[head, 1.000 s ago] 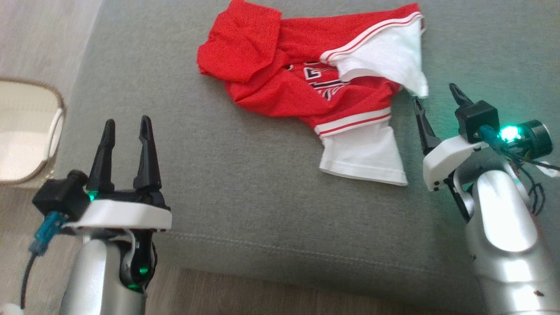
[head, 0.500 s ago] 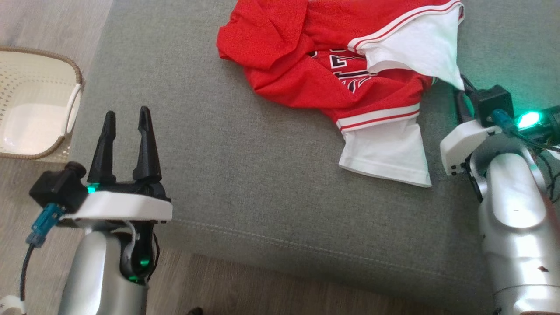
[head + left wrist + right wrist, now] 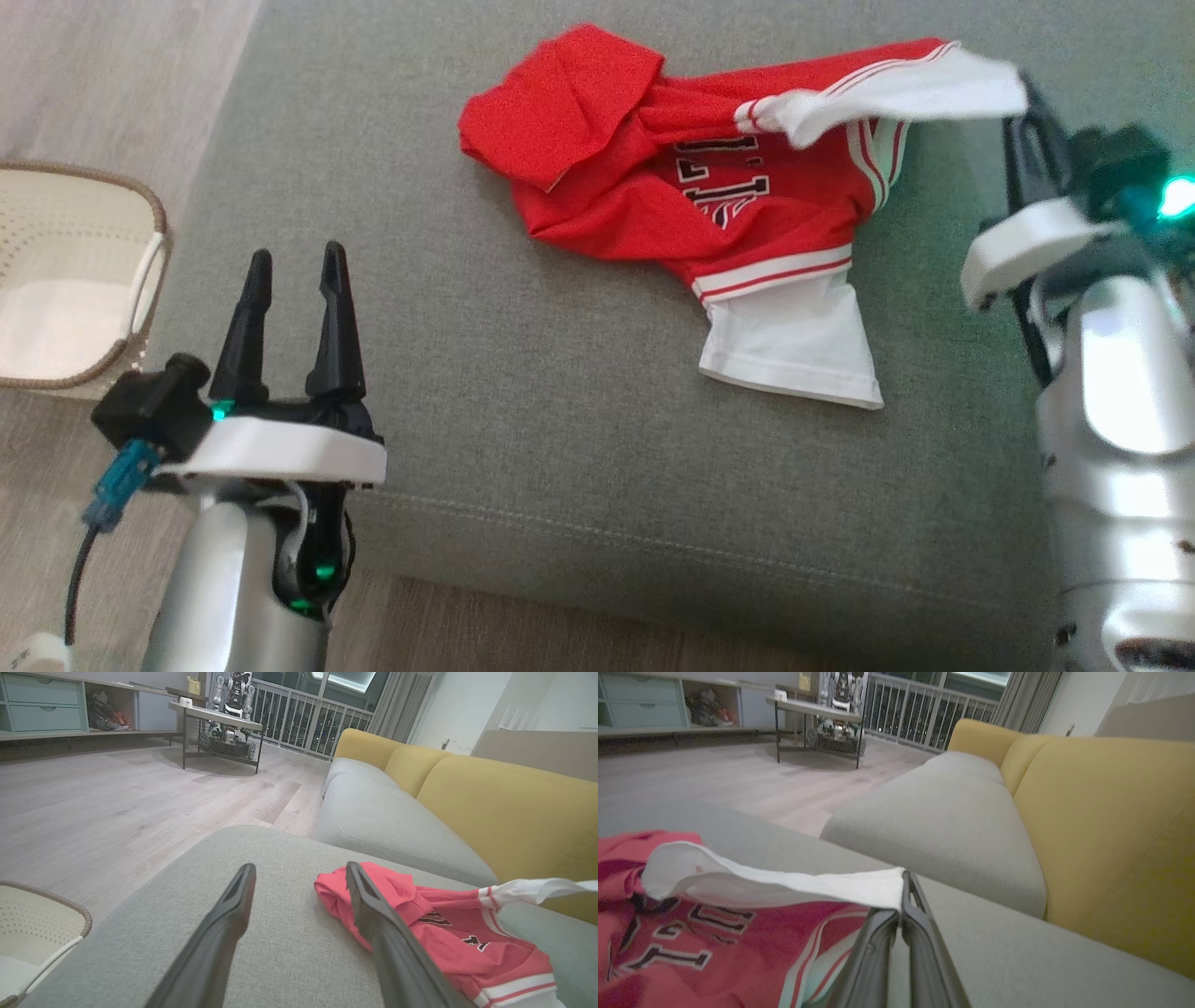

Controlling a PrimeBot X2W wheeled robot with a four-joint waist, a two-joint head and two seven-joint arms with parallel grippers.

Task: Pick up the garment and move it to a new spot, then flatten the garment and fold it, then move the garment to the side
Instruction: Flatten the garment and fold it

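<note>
Now your right gripper (image 3: pixel 903 896), gaping a second ago, pinches the red hoodie (image 3: pixel 635 205) by its white sleeve (image 3: pixel 896 93); pickup starts, left gripper (image 3: pixel 294 271) spread wide.

Right jaws — now tight on sleeve (image 3: pixel 784 886)

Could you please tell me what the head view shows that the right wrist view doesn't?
Head view, not right wrist: the basket and the open left gripper. Right wrist, not head: the yellow backrest, a table and a railing. Shared: the garment on the cushion, its white sleeve pinched in the shut right gripper.
</note>
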